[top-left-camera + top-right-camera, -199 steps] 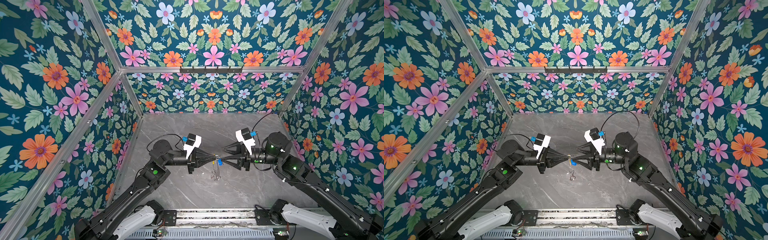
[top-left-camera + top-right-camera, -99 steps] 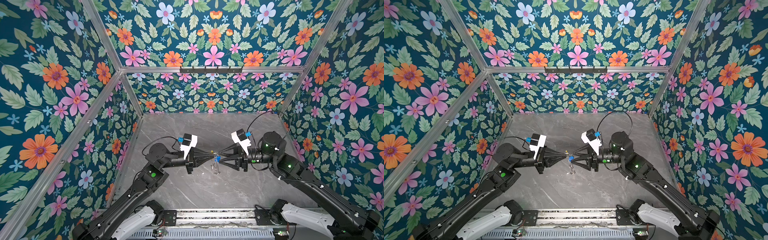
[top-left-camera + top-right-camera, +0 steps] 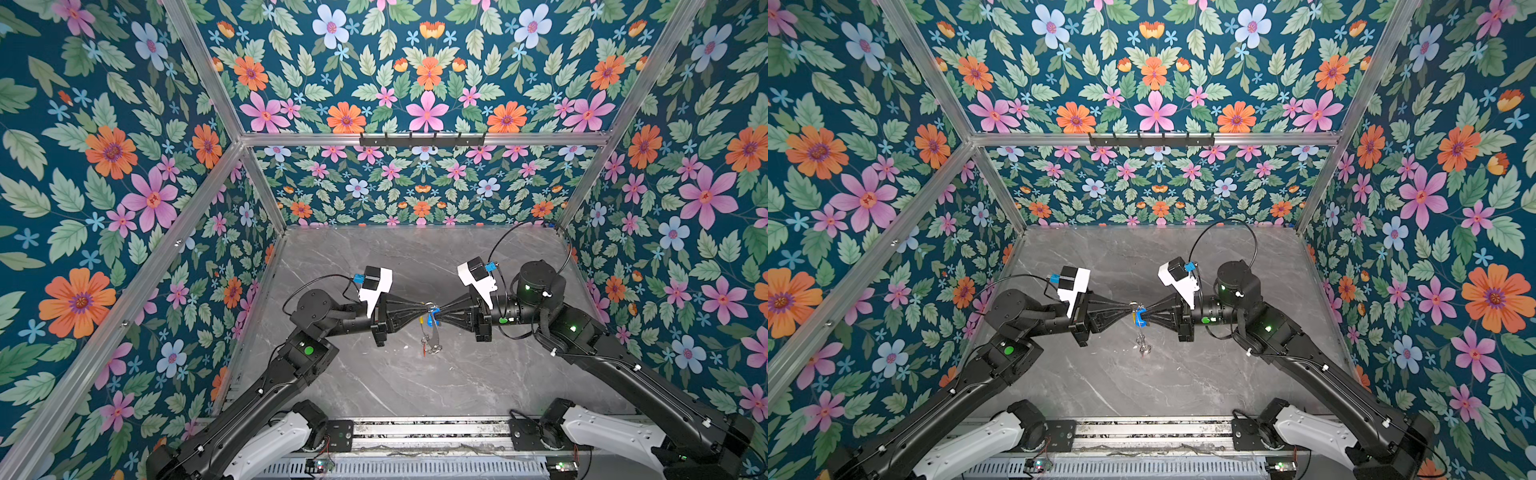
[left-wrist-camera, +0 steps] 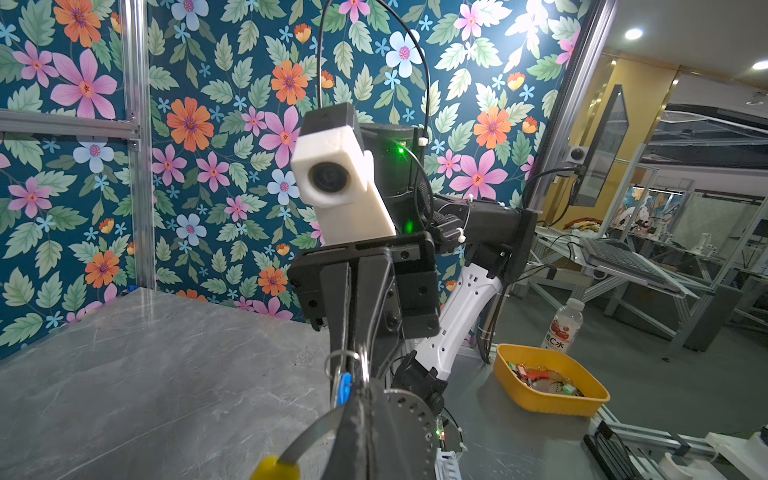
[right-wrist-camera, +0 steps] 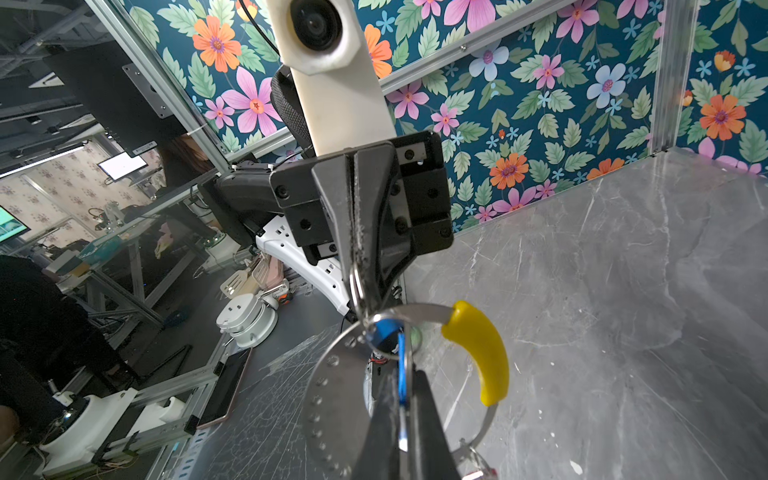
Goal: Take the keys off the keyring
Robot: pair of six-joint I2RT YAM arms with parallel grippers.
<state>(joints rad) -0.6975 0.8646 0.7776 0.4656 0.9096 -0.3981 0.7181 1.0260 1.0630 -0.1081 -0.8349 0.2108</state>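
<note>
In both top views my two grippers meet tip to tip above the middle of the table. The left gripper [image 3: 424, 306] [image 4: 365, 388] is shut on the keyring [image 3: 431, 332], a grey band with holes and a yellow arc [image 5: 478, 349]. It hangs down from the jaws. The right gripper [image 3: 437, 311] [image 5: 401, 376] is shut on the blue tag [image 5: 401, 355] of one of the keys, which sits on a small split ring [image 4: 343, 360]. The key with the red tag [image 3: 424, 351] dangles at the keyring's low end, well above the table. The blue-tagged key's blade is hidden.
The grey marble table [image 3: 374, 382] is walled by floral panels on three sides. Beyond its open edge, a yellow bin [image 4: 513, 380] holds more tagged keys, with a bottle [image 4: 563, 328] behind it. Both arms reach in from the front rail [image 3: 415, 432].
The right gripper's jaws have gone from open to shut on the blue tag. Both grippers and the hanging keyring have stayed near the same spot.
</note>
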